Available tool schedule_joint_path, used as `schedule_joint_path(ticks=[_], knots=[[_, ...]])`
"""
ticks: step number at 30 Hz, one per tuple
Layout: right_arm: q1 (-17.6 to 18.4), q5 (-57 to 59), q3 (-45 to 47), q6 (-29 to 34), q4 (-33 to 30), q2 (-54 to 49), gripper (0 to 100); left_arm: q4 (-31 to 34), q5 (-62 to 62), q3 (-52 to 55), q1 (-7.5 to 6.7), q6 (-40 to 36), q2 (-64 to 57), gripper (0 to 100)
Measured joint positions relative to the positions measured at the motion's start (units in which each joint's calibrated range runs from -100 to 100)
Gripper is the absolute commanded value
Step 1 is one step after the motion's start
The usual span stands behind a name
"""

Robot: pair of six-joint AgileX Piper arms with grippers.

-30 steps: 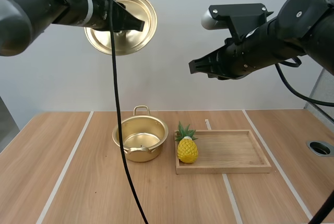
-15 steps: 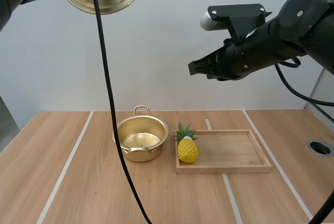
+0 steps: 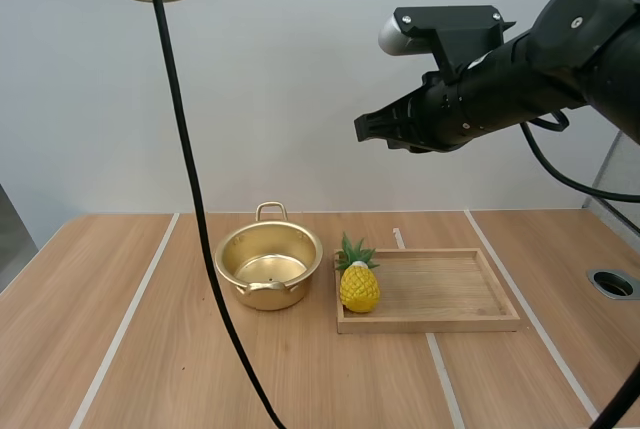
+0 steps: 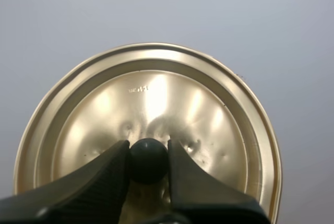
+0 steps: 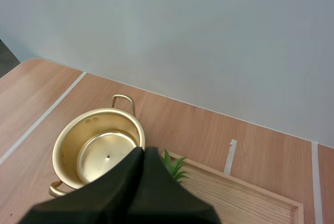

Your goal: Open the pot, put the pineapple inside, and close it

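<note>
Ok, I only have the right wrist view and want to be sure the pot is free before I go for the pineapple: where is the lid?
Observer: The left gripper pinches the lid by its black knob, high above the table.
Operator: My fingers cover the pineapple. How does it stand?
Observer: The pineapple stands upright on the tray, at its end nearest the pot.
Operator: And my own gripper?
Observer: The right gripper, shut, hangs well above the pineapple.
</note>
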Motion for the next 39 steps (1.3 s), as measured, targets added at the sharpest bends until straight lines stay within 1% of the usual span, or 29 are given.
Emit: schedule_joint_path(ticks=[7,10,18,26,39], knots=[[0.0,0.0,0.0,-0.07,0.48,0.0,0,0.0,0.0,0.0,0.16,0.0,0.0,0],[0.0,0.0,0.0,-0.57,1.63,0.98,0,0.0,0.0,0.0,0.16,0.0,0.0,0],[0.0,0.0,0.0,-2.65,4.05,7.83,0,0.09,0.0,0.0,0.16,0.0,0.0,0],[0.0,-0.16,0.0,-6.97,5.28,11.62,0,0.09,0.0,0.0,0.16,0.0,0.0,0],[0.0,-0.72,0.0,-8.96,5.91,17.69,0,0.37,0.0,0.0,0.16,0.0,0.0,0]])
